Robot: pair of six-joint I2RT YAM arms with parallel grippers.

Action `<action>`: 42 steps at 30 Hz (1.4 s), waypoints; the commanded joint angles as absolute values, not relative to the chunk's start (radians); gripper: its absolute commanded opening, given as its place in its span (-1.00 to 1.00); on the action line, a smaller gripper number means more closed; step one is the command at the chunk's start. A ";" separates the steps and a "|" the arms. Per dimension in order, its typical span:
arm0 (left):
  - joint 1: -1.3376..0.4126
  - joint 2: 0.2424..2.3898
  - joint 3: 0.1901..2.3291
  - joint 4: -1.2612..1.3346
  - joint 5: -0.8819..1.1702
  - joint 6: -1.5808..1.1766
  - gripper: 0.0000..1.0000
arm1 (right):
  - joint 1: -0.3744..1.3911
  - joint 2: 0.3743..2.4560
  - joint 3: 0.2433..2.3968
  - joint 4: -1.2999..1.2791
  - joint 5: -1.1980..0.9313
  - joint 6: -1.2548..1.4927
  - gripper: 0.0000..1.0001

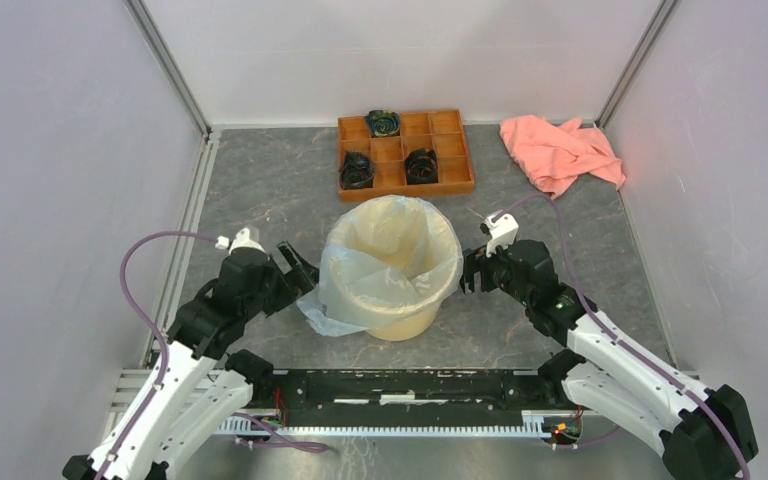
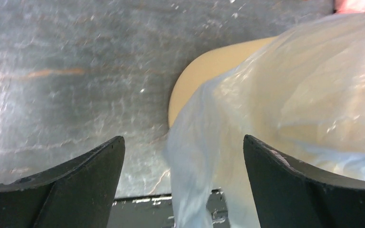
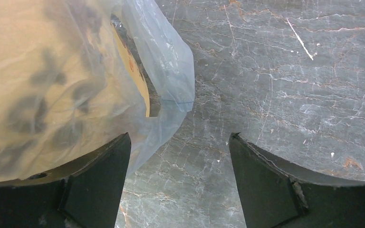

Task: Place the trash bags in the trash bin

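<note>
Counter: grey marbled counter (image 1: 260,190) was boxed in by white walls (image 1: 60,150); a wooden tray (image 1: 455,186) holding dark coiled items and a pink cloth (image 1: 560,150) lay at the far side.
Bag: the pale blue bag (image 1: 390,250) sat inside the yellow bin (image 1: 410,322) at mid-counter, its mouth folded out over the rim. A loose flap hung down the near-left side to the counter.
Left end effector: the left end effector (image 1: 297,262) was spread wide and empty, just beside the bin's left side. In its wrist view the flap fell between the fingers, unpinched.
Right end effector: the right end effector (image 1: 468,272) was likewise spread and empty, just beside the bin's right side. Whether one finger touched the bag's skirt could not be told.
Handling: the film looked very light, thin, soft and slippery. A hard tug would probably pull it off the rim or drag the light bin.
Where to hold: the best grip was probably the gathered flap, or the folded edge below the rim.
Hidden: the loop handles could not be made out. The bag's bottom inside the bin was out of sight. Lettering showed only as dark smudges through the film. The left wrist view was blurred.
</note>
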State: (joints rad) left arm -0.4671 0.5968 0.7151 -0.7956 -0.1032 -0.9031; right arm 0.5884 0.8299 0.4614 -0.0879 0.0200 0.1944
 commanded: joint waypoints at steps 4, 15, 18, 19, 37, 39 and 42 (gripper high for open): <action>-0.469 0.497 0.808 -1.072 -0.184 -1.043 1.00 | 0.590 0.800 0.476 -0.058 0.021 0.198 0.64; -0.469 0.384 0.623 -0.833 0.030 -1.115 0.88 | 0.591 0.844 0.459 -0.007 -0.069 0.221 0.64; -0.469 0.442 0.503 -0.621 0.163 -1.119 0.78 | 0.592 0.852 0.446 0.020 -0.081 0.219 0.54; -0.469 0.478 0.463 -0.556 0.205 -1.120 0.69 | 0.590 0.857 0.439 0.026 -0.087 0.218 0.44; -0.470 0.800 0.294 -0.412 0.141 -1.069 -0.52 | 0.593 0.958 0.347 0.029 -0.085 0.198 -0.22; -0.470 0.749 0.300 -0.463 0.109 -1.069 -0.52 | 0.591 0.921 0.404 -0.080 -0.014 0.181 -0.03; -0.469 0.670 0.282 -0.503 0.091 -1.079 -0.45 | 0.592 0.851 0.484 -0.213 0.095 0.167 0.40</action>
State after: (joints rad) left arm -0.4671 0.7547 0.2974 -0.4488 0.1402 -1.0794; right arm 0.5892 0.9363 0.3576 -0.0387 -0.0635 0.2134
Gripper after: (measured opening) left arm 0.245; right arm 0.596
